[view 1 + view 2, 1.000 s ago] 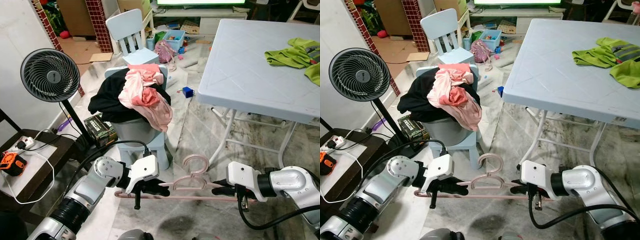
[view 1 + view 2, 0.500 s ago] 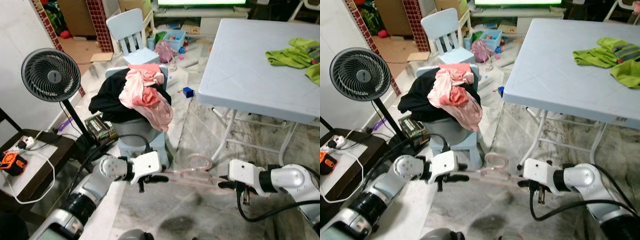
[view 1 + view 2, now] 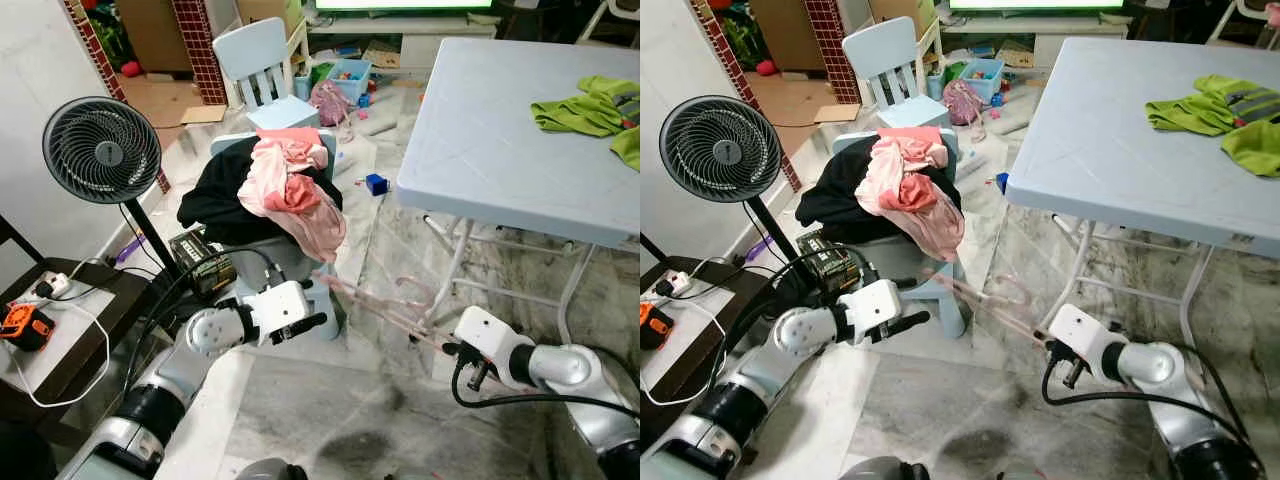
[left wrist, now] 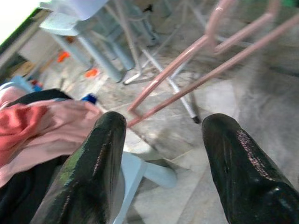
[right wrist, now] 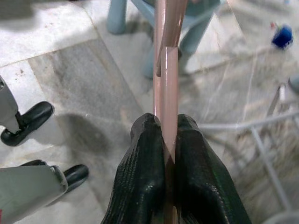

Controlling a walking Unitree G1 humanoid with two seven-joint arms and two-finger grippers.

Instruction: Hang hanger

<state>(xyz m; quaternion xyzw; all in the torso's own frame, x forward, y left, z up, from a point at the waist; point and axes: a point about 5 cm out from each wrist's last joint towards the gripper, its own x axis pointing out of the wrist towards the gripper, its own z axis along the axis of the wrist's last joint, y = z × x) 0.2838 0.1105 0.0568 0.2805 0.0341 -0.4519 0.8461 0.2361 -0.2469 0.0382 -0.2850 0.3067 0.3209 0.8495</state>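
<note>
Item: pink hanger (image 3: 385,305), held in the air between the heaped stool (image 3: 285,270) and the blue counter (image 3: 500,150), one end clamped in my right gripper (image 5: 166,154), jaws closed hard on its bar. Left gripper (image 4: 161,140): jaws spread wide, empty, just beside the stool, the hanger's free end in front of them and, as far as I can judge, not touching. Handling, my judgement: keep the right grip firm, carry the hanger level, clear of the counter legs and the clothes pile (image 3: 275,190). Not determinable: any rail or hook to hang it on; the hanger's hook, blurred pale against the floor.
</note>
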